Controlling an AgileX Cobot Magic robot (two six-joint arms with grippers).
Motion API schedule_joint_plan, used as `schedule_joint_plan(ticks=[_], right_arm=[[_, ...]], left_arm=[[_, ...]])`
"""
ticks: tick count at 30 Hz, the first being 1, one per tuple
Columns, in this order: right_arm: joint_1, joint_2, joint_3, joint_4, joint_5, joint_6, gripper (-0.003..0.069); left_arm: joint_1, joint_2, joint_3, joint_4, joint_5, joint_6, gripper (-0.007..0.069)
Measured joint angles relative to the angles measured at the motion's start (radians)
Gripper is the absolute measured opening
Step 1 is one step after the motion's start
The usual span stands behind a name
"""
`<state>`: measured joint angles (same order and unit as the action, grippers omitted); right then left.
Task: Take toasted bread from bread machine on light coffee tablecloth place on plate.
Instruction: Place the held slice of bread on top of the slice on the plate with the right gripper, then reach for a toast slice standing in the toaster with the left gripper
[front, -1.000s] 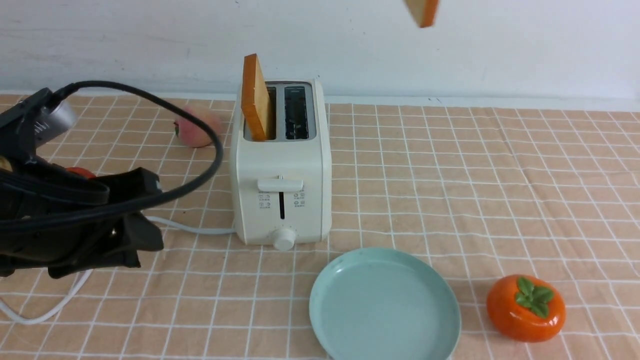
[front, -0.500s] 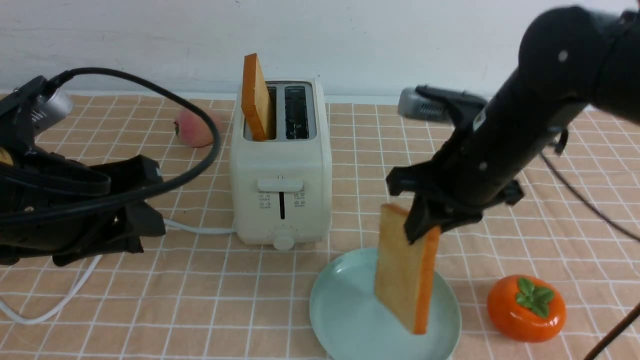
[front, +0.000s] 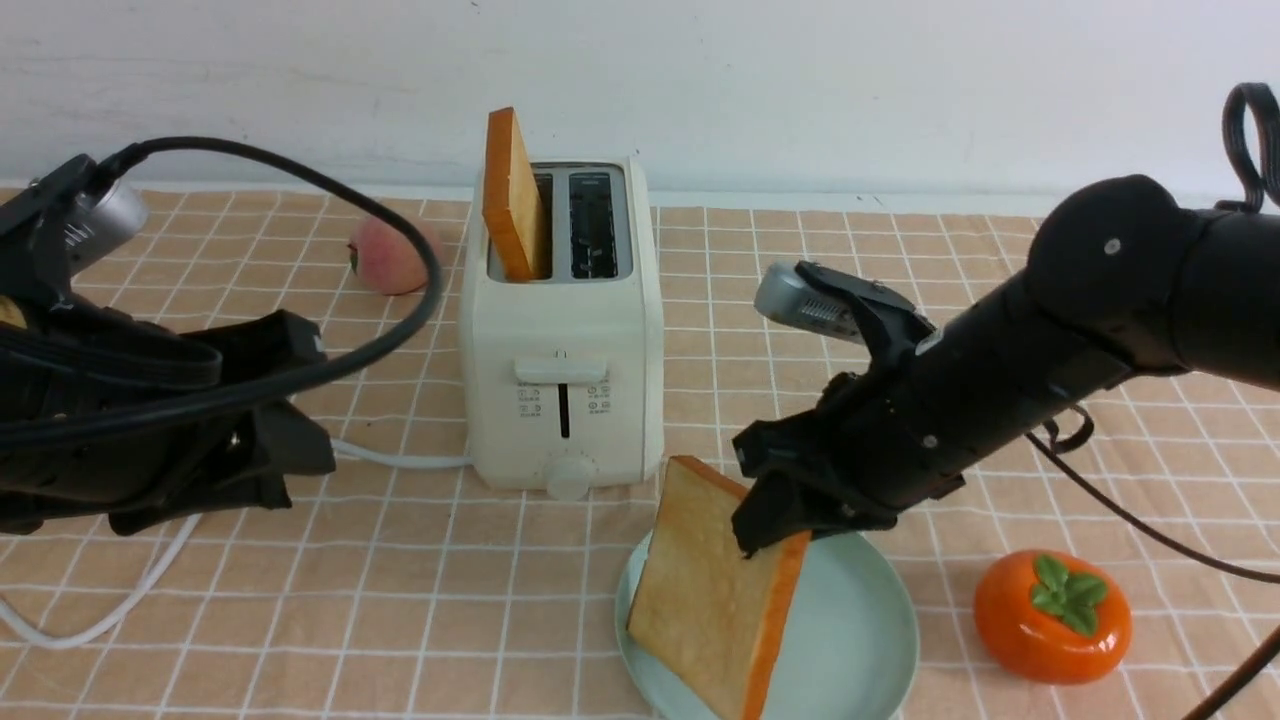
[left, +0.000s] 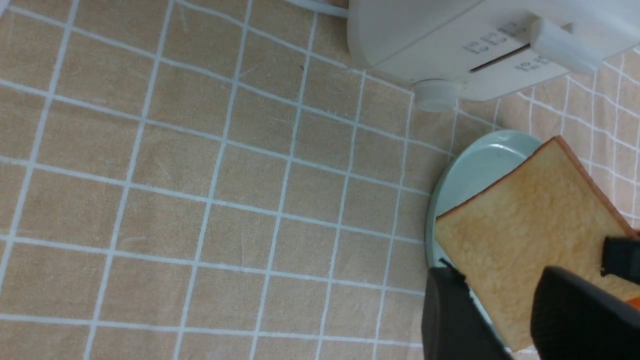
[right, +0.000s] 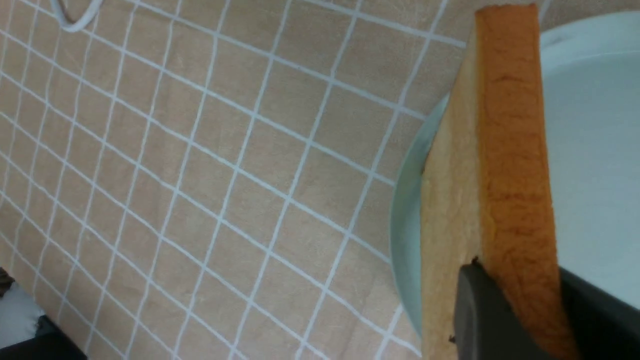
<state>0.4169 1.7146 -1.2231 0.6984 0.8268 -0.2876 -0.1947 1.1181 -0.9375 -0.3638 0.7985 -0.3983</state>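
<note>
One slice of toasted bread (front: 715, 590) leans steeply on the mint-green plate (front: 860, 620), its lower edge at the plate's front left rim. My right gripper (front: 775, 520) is shut on the slice's upper right corner; in the right wrist view the fingers (right: 475, 310) press both faces of the orange crust (right: 510, 125). A second slice (front: 512, 195) stands in the left slot of the cream bread machine (front: 560, 380), on the light coffee tablecloth (front: 900, 300). My left gripper (front: 290, 460) hovers left of the bread machine, open and empty.
An orange persimmon (front: 1052, 617) sits right of the plate. A peach (front: 393, 257) lies behind and left of the bread machine. The white cord (front: 380, 457) runs left from the machine's base, under my left arm.
My right arm has come down and leftward, tipping the slice from near upright above the plate to a slant resting on it. The left arm has not moved.
</note>
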Motion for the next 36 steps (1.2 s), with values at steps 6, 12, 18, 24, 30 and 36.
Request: schedule_joint_plan(ticks=[6, 12, 18, 24, 30, 36], right_arm=[[0.0, -0.051, 0.003, -0.15, 0.004, 0.045, 0.0458], [0.0, -0.175, -0.007, -0.202, -0.001, 0.046, 0.0605], [0.0, -0.325, -0.057, -0.228, 0.024, 0.046, 0.0583], [0.0, -0.465, -0.071, -0.228, 0.028, 0.038, 0.0533], [0.0, -0.551, -0.071, -0.23, 0.028, 0.029, 0.0517], [0.0, -0.56, -0.072, -0.235, 0.043, 0.029, 0.0516]], left_arm=[[0.0, 0.0, 0.0, -0.066, -0.062, 0.063, 0.0238], [0.0, 0.008, -0.016, -0.114, -0.22, 0.181, 0.0242], [0.0, 0.135, -0.225, -0.11, -0.196, 0.252, 0.03], [0.0, 0.324, -0.469, -0.103, -0.111, 0.252, 0.0367], [-0.007, 0.485, -0.667, -0.057, 0.007, 0.214, 0.0419], [-0.112, 0.629, -0.845, 0.221, 0.074, 0.053, 0.0459]])
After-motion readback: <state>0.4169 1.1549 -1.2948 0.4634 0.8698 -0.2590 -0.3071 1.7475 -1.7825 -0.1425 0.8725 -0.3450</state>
